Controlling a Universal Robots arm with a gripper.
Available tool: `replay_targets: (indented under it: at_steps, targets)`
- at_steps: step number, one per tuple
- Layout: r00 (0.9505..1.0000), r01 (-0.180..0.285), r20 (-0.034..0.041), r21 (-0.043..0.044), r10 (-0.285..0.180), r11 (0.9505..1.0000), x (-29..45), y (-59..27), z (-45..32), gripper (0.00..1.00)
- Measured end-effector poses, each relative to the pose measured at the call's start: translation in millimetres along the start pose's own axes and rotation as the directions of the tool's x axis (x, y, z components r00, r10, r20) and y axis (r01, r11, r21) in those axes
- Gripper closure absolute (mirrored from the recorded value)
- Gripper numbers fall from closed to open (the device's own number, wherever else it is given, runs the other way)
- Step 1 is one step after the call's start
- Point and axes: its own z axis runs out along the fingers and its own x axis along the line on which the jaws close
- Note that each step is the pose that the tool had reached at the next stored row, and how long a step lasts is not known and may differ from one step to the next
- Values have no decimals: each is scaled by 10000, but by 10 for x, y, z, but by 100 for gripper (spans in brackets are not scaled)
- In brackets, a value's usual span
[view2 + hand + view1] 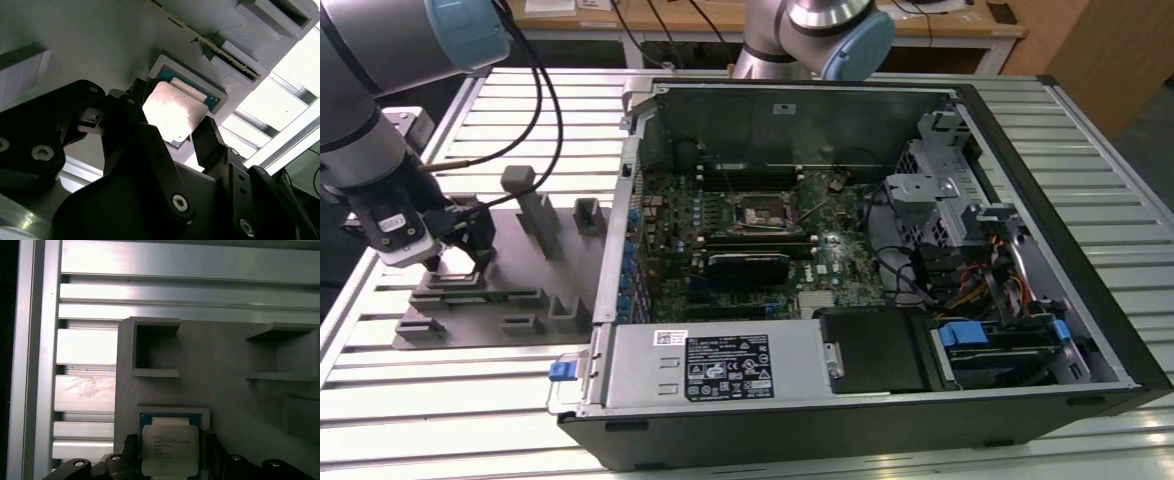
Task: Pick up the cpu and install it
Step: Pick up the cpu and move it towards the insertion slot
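Fingers (207, 142) open on either side of the cpu (172, 112), not yet gripping it. The cpu lies in its recess in the grey fixture (480, 325), not yet lifted. The arm (374, 130) reaches steeply down at the exterior view's left. Beyond, the socket (761, 212) sits in the open case (1067, 200); installation is not begun.

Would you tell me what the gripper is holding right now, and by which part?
Nothing yet: the gripper straddles the cpu at its pocket in the grey fixture, but has not closed on its side edges.
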Motion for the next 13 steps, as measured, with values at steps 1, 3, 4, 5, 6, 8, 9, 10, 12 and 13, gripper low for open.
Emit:
replay_targets:
  at_steps: [1, 3, 4, 5, 6, 8, 9, 10, 12, 13]
  targets:
    - [10000, 0, 0, 0, 0, 10000, 0, 0, 0, 35]
    - [10000, 0, 1, 0, 0, 10000, 0, 0, 1, 35]
    - [10000, 0, 1, -1, 0, 10000, 0, 1, 1, 35]
    - [10000, 0, 0, 0, 0, 10000, 0, 1, 1, 35]
    - [10000, 0, 1, -1, 0, 10000, 0, 1, 1, 37]
    - [10000, 0, 0, 0, 0, 10000, 0, 1, 1, 43]
    - [10000, 0, 0, 0, 0, 10000, 0, 1, 1, 45]
    - [10000, 0, 0, 0, 0, 10000, 0, 1, 1, 45]
    - [10000, 0, 0, 0, 0, 10000, 0, 1, 2, 45]
    - [10000, 0, 0, 0, 0, 10000, 0, 1, 2, 45]
